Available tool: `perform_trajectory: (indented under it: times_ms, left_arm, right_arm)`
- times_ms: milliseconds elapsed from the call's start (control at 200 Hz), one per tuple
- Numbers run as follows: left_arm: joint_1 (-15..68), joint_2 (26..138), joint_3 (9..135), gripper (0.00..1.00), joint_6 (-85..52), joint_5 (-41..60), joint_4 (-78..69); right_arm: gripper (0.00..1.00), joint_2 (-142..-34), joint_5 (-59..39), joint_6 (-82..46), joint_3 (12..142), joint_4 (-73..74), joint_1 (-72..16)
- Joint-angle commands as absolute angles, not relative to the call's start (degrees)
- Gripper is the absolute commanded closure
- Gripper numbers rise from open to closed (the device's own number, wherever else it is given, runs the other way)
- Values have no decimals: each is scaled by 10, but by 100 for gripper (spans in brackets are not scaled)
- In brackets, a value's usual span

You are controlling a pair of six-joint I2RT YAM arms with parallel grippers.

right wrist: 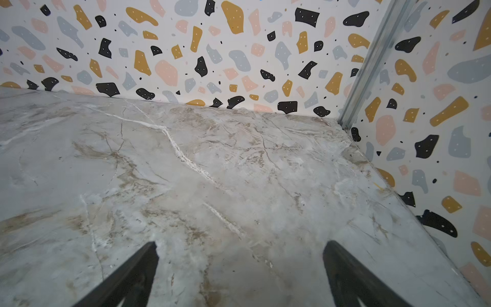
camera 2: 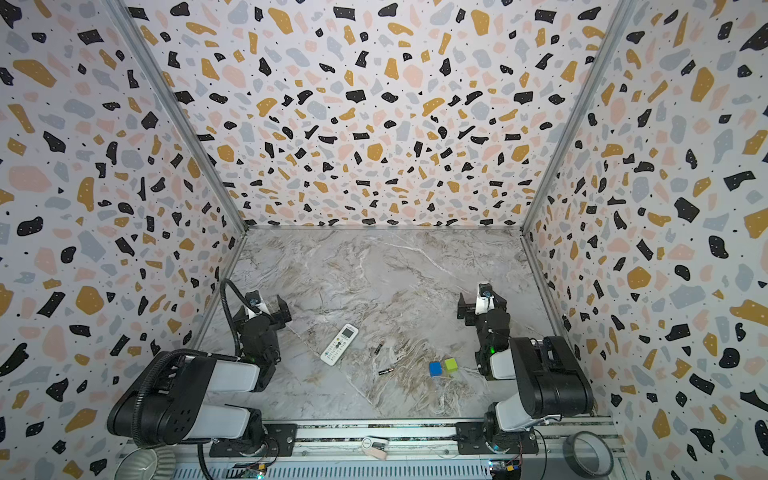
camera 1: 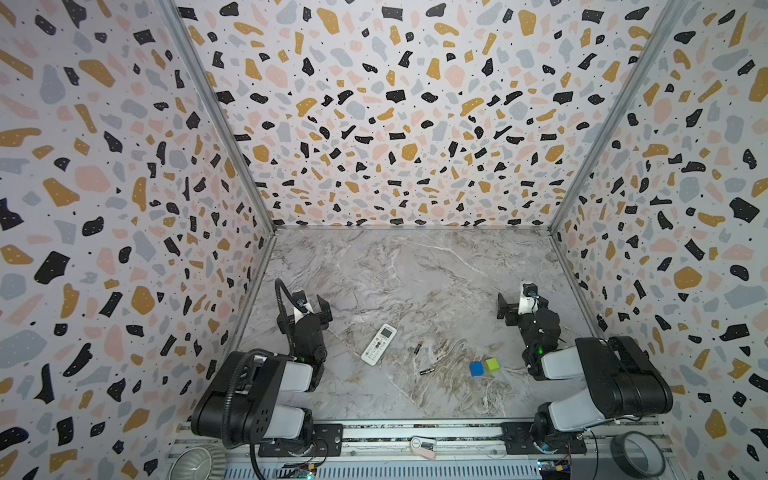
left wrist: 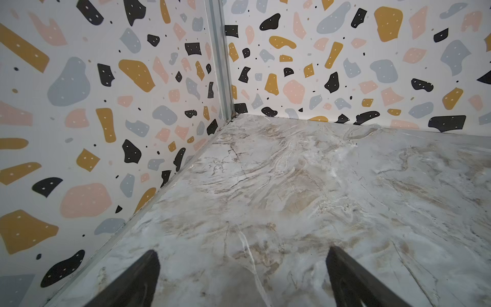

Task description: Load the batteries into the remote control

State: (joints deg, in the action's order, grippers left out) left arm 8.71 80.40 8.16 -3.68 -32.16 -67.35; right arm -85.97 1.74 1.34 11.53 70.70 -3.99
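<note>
Flat on the worktop [camera 1: 415, 282], buttons up: remote control [camera 1: 378, 344], two batteries [camera 1: 417, 347] loose near it on the blue cube's [camera 1: 476, 368] side. Flanking it, well apart: left gripper [left wrist: 243, 252] and right gripper [right wrist: 241, 245], both wide, empty.

Blue cube [camera 1: 476, 368] on marble tabletop [camera 1: 415, 270]. Green cube [camera 1: 492, 364] just beside blue cube, right and slightly farther back. Black tape roll [camera 1: 636, 454] well apart from blue cube, nearer-right, past table's front edge.
</note>
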Motion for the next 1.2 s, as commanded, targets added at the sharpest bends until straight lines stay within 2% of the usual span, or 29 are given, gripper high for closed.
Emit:
perform_trajectory:
  times_ms: [0,1081,1116,1196]
  left_arm:
    - [84,799,84,0,-40,-330,-702]
    - [84,792,86,1,-37,-328,-707]
    - [84,773,97,1,-27,-313,-684]
    - [84,706,172,1,-41,-286,-472]
  right_arm:
    - [1,-856,17,9,121,711,-42]
    - [1,-854,7,9,122,710,-36]
    - [1,-851,11,11,120,717,-40]
    - [1,-803,56,37,152,612,-76]
